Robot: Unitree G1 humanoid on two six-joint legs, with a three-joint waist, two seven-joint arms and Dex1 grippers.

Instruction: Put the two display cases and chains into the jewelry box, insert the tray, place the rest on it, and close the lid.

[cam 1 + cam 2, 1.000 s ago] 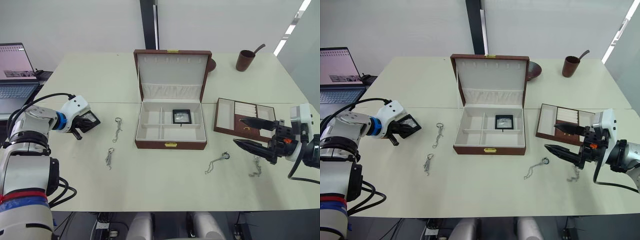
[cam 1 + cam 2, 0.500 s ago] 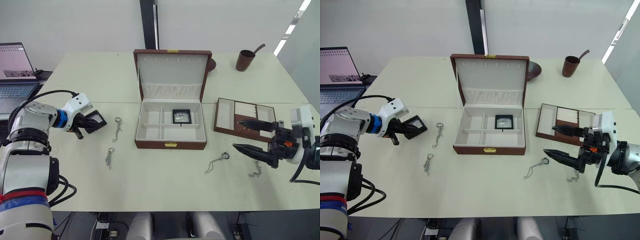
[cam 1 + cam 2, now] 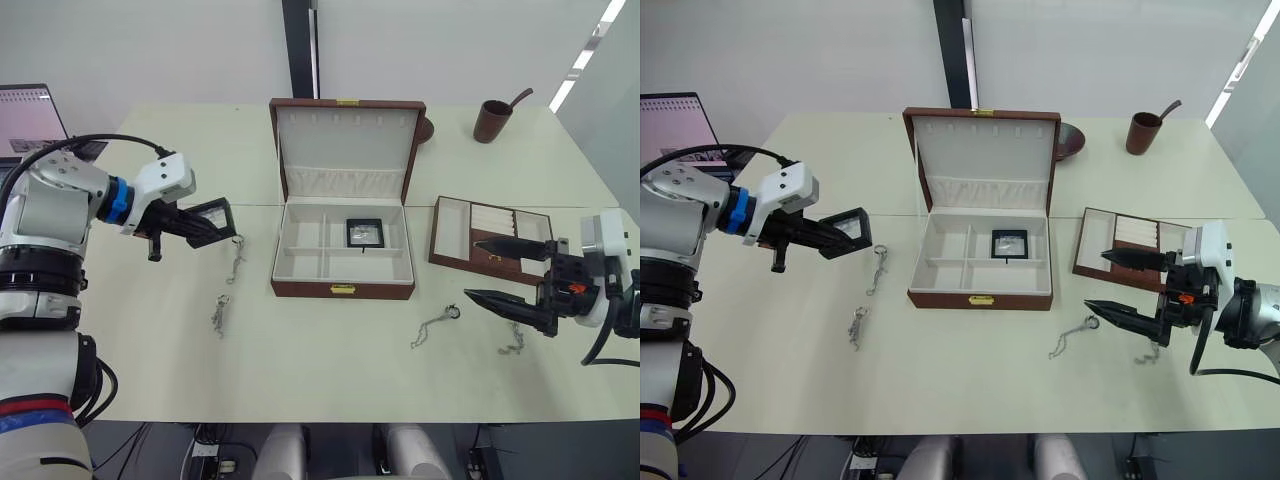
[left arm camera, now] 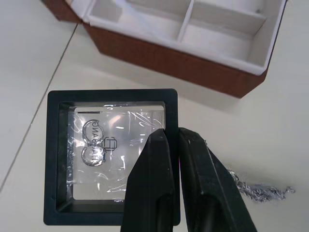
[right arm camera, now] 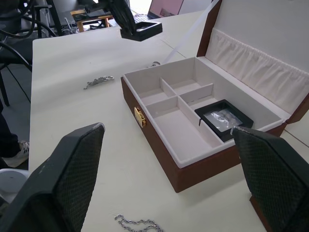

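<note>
White walls back a pale table where the jewelry box stands open, one display case already lying in its rear right compartment. From the head views, the left gripper carries the second display case above the table, just left of the box; a second ago it hung lower and farther left, near the table's edge, so the arm has swung it up and inward. From the left wrist view the fingers are clamped on that case's frame (two rings show under its film), with the box wall just ahead. From the right wrist view the right gripper hangs spread wide and empty, between the tray and two chains. Delivering the second case is the step in hand; next, I judge, comes lowering it into a free compartment.
</note>
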